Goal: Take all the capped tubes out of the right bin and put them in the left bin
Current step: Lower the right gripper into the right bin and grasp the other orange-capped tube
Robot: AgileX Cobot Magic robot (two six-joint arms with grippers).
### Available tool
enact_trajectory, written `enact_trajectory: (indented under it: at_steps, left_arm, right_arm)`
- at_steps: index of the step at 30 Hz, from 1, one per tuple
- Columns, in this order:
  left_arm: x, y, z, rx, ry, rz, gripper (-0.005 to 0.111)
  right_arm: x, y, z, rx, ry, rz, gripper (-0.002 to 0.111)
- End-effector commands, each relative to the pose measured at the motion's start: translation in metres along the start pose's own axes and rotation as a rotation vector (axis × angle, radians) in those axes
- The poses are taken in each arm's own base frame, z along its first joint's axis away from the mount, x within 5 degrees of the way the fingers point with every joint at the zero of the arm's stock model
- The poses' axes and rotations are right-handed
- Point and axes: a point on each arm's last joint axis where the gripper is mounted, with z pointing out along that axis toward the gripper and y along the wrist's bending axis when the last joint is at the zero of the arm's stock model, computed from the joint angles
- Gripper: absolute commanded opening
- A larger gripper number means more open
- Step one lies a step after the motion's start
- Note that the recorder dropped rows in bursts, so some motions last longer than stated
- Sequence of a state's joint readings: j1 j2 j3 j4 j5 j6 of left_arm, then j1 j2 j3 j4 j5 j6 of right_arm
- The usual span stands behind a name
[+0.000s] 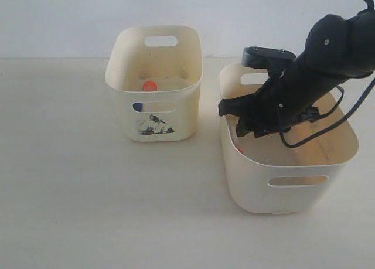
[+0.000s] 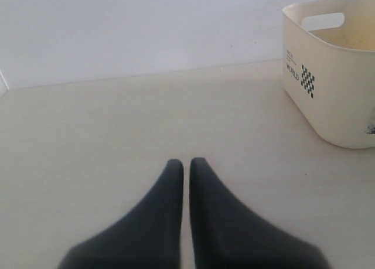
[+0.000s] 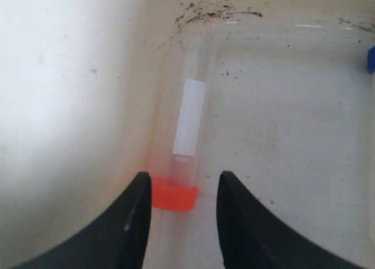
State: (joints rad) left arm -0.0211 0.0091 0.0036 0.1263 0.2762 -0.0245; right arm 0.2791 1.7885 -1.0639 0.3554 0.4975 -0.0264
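Note:
My right gripper is down inside the wider right bin and stands open. An orange-capped tube lies on the bin floor along the wall, its cap below my fingertips. The edge of a blue cap shows at the far side of that floor. The narrower left bin with the picture sticker holds an orange cap and a blue cap seen through its slot. My left gripper is shut on nothing, well above the bare table, with the left bin off to one side.
The right arm and its cable fill much of the right bin's opening. Pale tabletop spreads around both bins. A white wall stands behind.

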Motion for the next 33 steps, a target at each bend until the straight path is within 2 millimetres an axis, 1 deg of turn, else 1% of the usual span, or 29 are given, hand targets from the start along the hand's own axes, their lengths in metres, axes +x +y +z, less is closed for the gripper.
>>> enact_trajectory:
  at_steps: [1, 5, 11, 15, 20, 24, 25, 28, 29, 33]
  left_arm:
    - [-0.003, 0.000, 0.000, 0.001, -0.020, -0.018, 0.004]
    - [-0.003, 0.000, 0.000, 0.001, -0.020, -0.018, 0.004]
    - [-0.003, 0.000, 0.000, 0.001, -0.020, -0.018, 0.004]
    - [-0.003, 0.000, 0.000, 0.001, -0.020, -0.018, 0.004]
    - [-0.003, 0.000, 0.000, 0.001, -0.020, -0.018, 0.004]
    - [-0.003, 0.000, 0.000, 0.001, -0.020, -0.018, 0.004]
    - [-0.003, 0.000, 0.000, 0.001, -0.020, -0.018, 0.004]
    - [-0.003, 0.000, 0.000, 0.001, -0.020, -0.018, 0.004]
    - [-0.003, 0.000, 0.000, 0.001, -0.020, -0.018, 0.004]
    - [-0.003, 0.000, 0.000, 0.001, -0.020, -0.018, 0.004]
  right_arm:
    - [-0.001, -0.001, 0.000, -0.006, -0.018, -0.039, 0.037]
    - [-0.002, -0.003, 0.000, 0.024, -0.030, -0.097, 0.037]
    - [-0.007, -0.004, 0.000, 0.037, -0.085, -0.095, 0.037]
    - [-0.007, -0.008, 0.000, 0.083, -0.083, -0.164, 0.037]
    - [-0.008, -0.014, -0.001, 0.141, -0.089, -0.103, 0.037]
    - [-0.007, -0.017, -0.001, 0.182, -0.076, -0.133, 0.037]
    - [-0.007, -0.017, -0.001, 0.182, -0.072, -0.132, 0.041]
    - [-0.007, -0.017, -0.001, 0.182, -0.074, -0.113, 0.062]
    - [-0.007, -0.017, -0.001, 0.181, -0.075, -0.105, 0.065]
    - [-0.007, -0.018, -0.001, 0.188, -0.077, -0.104, 0.065]
